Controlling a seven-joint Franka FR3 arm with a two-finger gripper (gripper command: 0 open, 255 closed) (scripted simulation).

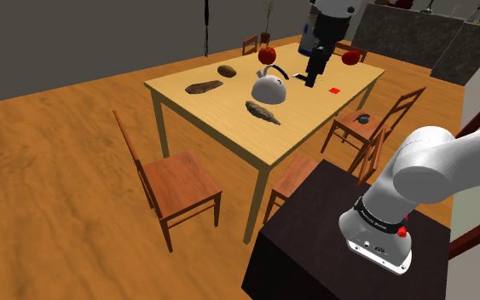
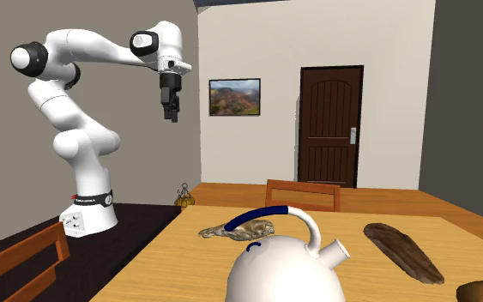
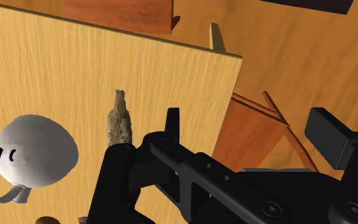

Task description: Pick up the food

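White kettle [image 2: 286, 266] nearest us, blue handle. Brown fish-like food [image 1: 263, 112] lies flat on tabletop [image 1: 229, 106] at kettle's 5 o'clock, shoulder view. Jaws hang high above, clear of it; we cannot tell whether open or shut.

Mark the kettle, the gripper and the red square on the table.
white kettle [image 1: 268, 90]: shoulder view, on its round body.
gripper [image 2: 173, 115]: second exterior view, at its lower end.
red square [image 1: 334, 89]: shoulder view, at its centre.
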